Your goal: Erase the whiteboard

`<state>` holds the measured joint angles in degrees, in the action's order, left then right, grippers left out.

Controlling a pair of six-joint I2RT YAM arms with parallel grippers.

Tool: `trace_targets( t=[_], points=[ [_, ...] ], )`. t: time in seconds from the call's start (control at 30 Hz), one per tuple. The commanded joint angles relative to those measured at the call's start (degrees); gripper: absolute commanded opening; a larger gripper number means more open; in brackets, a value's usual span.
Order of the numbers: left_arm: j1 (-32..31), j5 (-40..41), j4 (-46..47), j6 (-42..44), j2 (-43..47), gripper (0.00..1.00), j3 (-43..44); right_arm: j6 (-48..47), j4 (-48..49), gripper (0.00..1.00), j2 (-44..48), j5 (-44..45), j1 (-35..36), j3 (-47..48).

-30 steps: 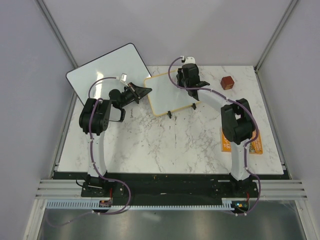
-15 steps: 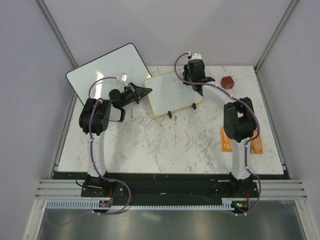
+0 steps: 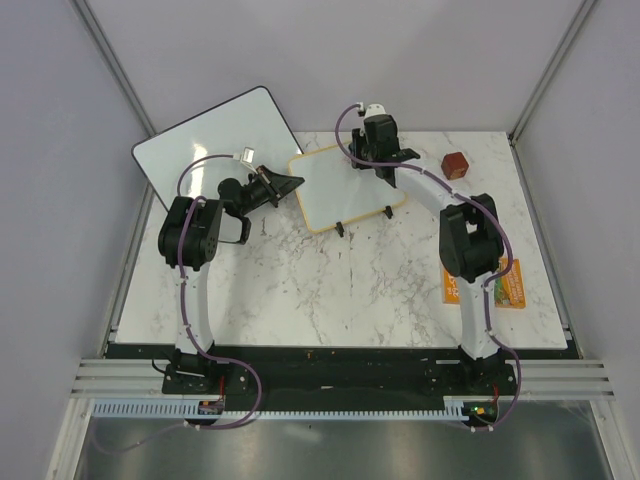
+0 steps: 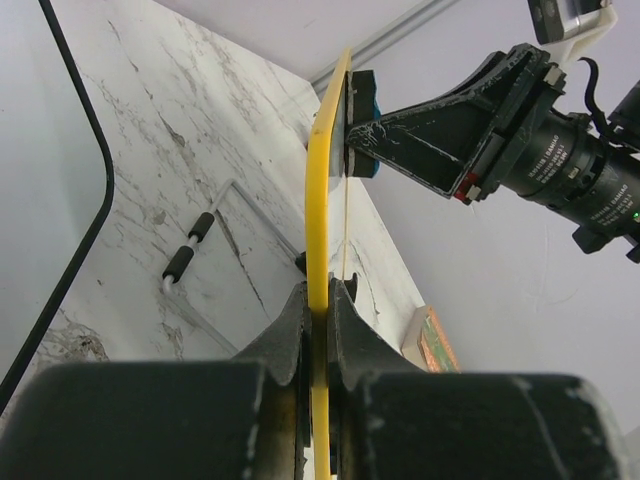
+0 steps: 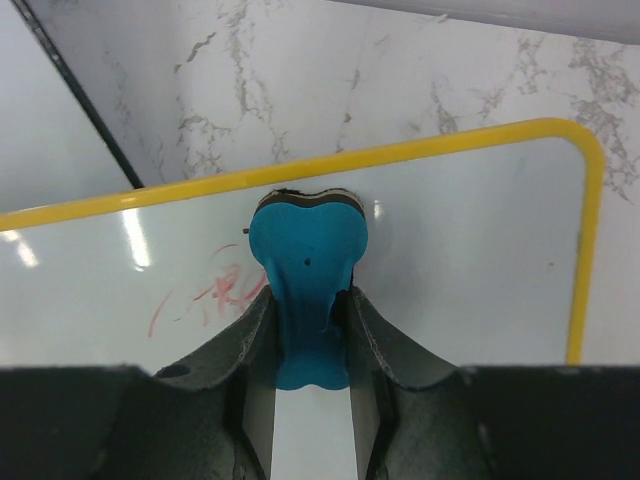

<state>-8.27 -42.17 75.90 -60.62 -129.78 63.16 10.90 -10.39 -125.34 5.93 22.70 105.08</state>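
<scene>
whiteboard: we see the yellow-framed whiteboard at the far centre of the marble worktop, between the two arms and propped on small black feet.
left tool: the left tool is closed on the frame's left edge, pinching it and steadying the board.
right tool: the right tool is closed on a blue eraser, gripping its handle between both fingers.
eraser contact: the pad appears to be pressed to the board face just under the far frame edge, towards the board's right end.
key relation: the red writing lies to the left of the blue eraser and a bit nearer the arm bases. The two overlap at the edge.
axis: in the right wrist view the far frame edge runs left to right, and the writing stretches along that same line.
nearer arm: the right arm carries the wiping tool, and we judge that it does the wiping. The left arm only holds.
next move, our call: sweep left along the board and slightly back toward the bases.
risk: the board could slip in the left tool's pinch under the sideways push.
not involved: the larger white board at far left.
</scene>
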Motion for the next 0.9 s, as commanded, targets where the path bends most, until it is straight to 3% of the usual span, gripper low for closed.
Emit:
trace_targets(
  t=[0.0,0.17,0.47,0.87],
  points=[
    [-2.1,-5.9,5.66,2.7,0.93,0.02,-0.23,-1.93,-2.7,0.0,-3.95,-7.32,3.67,0.65],
    [-2.45,-6.17,5.14,3.05,1.02,0.02,-0.05,-3.16,-2.18,0.0,-5.44,-10.77,7.18,1.71],
    [-2.63,-6.43,4.96,3.4,1.28,0.02,-0.05,-2.9,-2.0,0.0,-5.97,-7.43,8.77,2.41],
    [-2.63,-5.99,4.96,3.67,1.46,0.02,-0.58,0.97,-1.65,0.0,-2.9,7.4,3.23,-0.39]
  ],
)
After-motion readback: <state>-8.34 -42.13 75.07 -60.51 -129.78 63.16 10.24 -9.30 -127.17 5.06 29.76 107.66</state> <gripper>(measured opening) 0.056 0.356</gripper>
